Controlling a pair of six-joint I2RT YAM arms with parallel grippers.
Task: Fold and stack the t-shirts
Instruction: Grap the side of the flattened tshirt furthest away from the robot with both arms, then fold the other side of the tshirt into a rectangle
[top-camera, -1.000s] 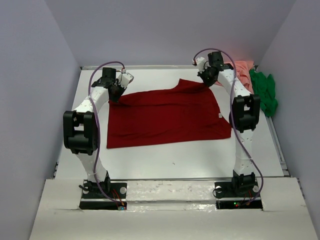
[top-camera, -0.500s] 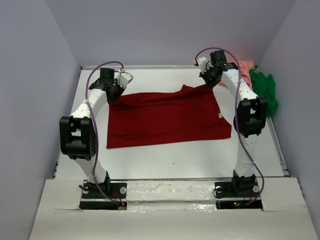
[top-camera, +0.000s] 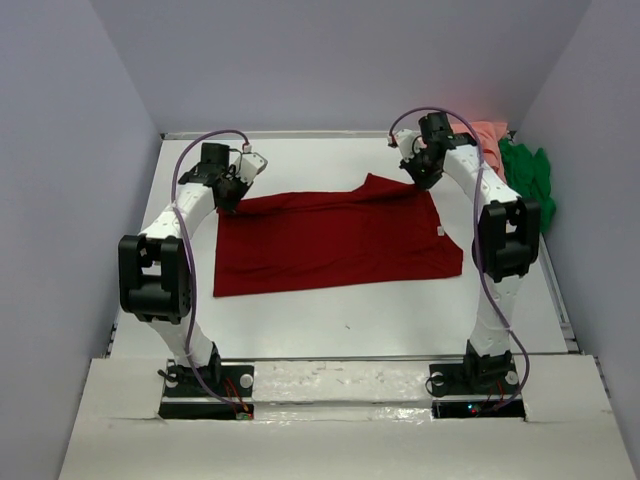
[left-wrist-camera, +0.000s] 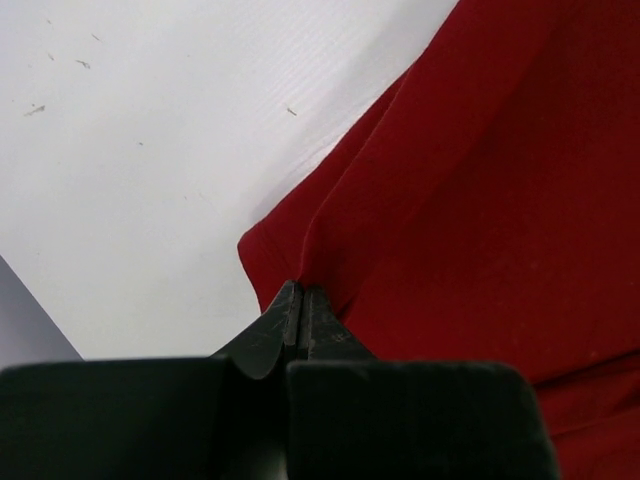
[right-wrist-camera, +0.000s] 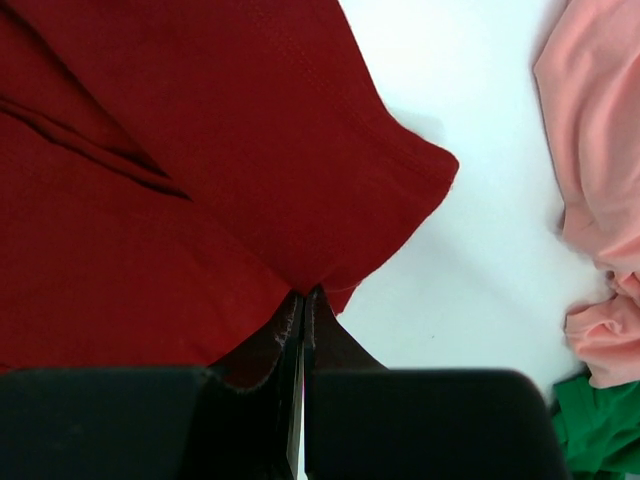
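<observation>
Slippage was the risk: left jaws and right jaws each clamped a thin far corner of the dark red t-shirt (top-camera: 335, 238) spread on the desk (top-camera: 330, 310), so uneven pulling could free one.

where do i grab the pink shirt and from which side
Probably pinch a raised fold on the salmon pink t-shirt along its open left edge, coming from the left: it lies crumpled, and the green t-shirt crowds its right side.
</observation>
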